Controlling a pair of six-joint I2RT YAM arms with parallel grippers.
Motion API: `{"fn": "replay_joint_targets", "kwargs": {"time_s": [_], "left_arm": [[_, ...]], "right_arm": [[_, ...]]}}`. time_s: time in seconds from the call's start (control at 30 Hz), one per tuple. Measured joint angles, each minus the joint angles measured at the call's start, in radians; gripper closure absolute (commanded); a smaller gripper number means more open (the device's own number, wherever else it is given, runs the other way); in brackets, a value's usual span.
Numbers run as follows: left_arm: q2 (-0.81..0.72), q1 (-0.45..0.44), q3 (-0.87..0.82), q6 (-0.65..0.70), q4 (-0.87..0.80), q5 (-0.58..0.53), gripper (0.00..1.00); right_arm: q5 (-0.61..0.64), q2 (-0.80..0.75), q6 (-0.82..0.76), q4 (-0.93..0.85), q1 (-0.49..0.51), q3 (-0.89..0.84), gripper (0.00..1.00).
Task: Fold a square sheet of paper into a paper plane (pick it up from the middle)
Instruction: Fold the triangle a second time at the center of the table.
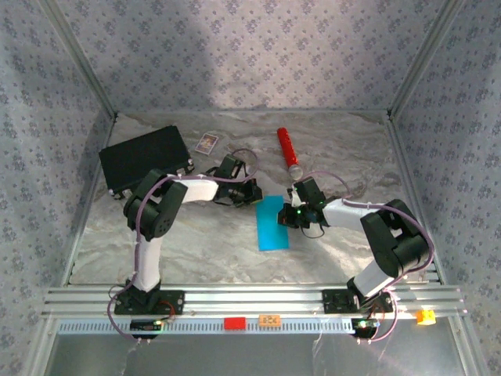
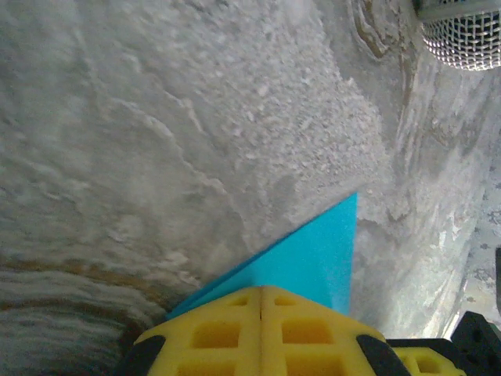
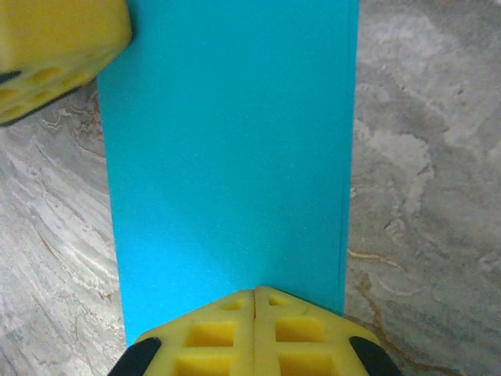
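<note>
Left pincer [image 1: 258, 196] is pressed shut: yellow fingers [image 2: 227, 333] flat against each other with just a seam between them. Its tip sits right over one corner of the cyan sheet of paper [image 1: 272, 223]. On its wrist cam the paper pokes out from under the tip as a blue wedge. Can't honestly tell if it's pushing down on the sheet or only touching it, but nothing looks pinched between the fingers.

Right pincer [image 1: 290, 218] is the same deal, squeezed together. Its tip is parked about midway along one edge of the sheet, and the paper runs away from it flat. The left pincer's yellow finger shows at the far corner of that wrist view.

From overhead the paper lies flat on the grey marbled worktop [image 1: 196, 243], roughly in the middle between the two arms. It reads as a narrow rectangle rather than a square, with one pincer on each side.

Other stuff around:
- black case [image 1: 145, 159] at the back left
- small white card [image 1: 207, 142] just beside the case
- red cylinder [image 1: 288, 150] further back, near the right arm's wrist
- something with wire mesh [image 2: 462, 35] in the top corner of the left wrist cam, can't make out what it is
</note>
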Motion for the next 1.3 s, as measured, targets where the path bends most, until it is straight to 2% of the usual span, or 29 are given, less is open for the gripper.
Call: {"fn": "replay_joint_targets", "kwargs": {"time_s": [0.1, 0.23, 0.33, 0.47, 0.8, 1.3], "left_arm": [[0.006, 0.007, -0.001, 0.002, 0.002, -0.002, 0.99], [0.007, 0.007, -0.006, 0.002, 0.011, -0.001, 0.99], [0.007, 0.008, -0.011, 0.002, 0.019, 0.002, 0.99], [0.007, 0.01, -0.014, 0.001, 0.028, 0.008, 1.0], [0.007, 0.011, -0.016, -0.002, 0.032, 0.013, 1.0], [0.007, 0.011, -0.021, -0.009, 0.041, 0.016, 1.0]], "right_arm": [[-0.016, -0.04, 0.001, -0.05, 0.002, 0.0, 0.85], [-0.012, -0.196, 0.012, -0.125, 0.003, 0.0, 0.69], [-0.013, -0.301, 0.04, -0.153, -0.012, -0.012, 0.65], [-0.038, -0.375, 0.108, -0.164, -0.032, -0.09, 0.64], [-0.117, -0.428, 0.258, -0.185, -0.021, -0.255, 0.61], [-0.151, -0.332, 0.301, -0.069, 0.007, -0.269, 0.63]]}}
